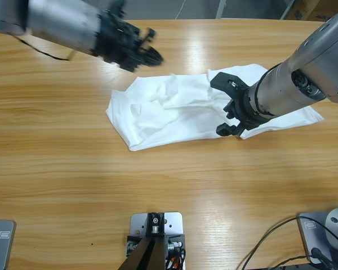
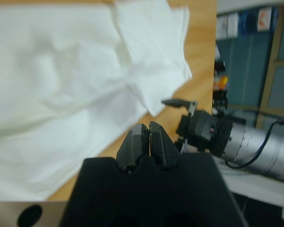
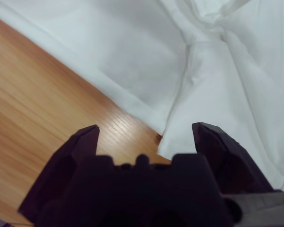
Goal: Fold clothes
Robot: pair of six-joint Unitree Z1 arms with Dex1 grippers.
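Bright, even light falls from overhead; pale glare streaks the bench (image 1: 174, 45) at its far edge. Soft shadows sit under the white T-shirt (image 1: 163, 112). Both wrist views are soft, their near black tool bodies blurred, the shirt washed out.

Silver-grey cylindrical arms (image 1: 304, 84) end in black two-jawed hands (image 1: 228, 107).

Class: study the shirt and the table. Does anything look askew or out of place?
The shirt lies rumpled and slanted on the table, with bunched folds along its upper edge rather than spread flat. Nothing looks spilled or torn.
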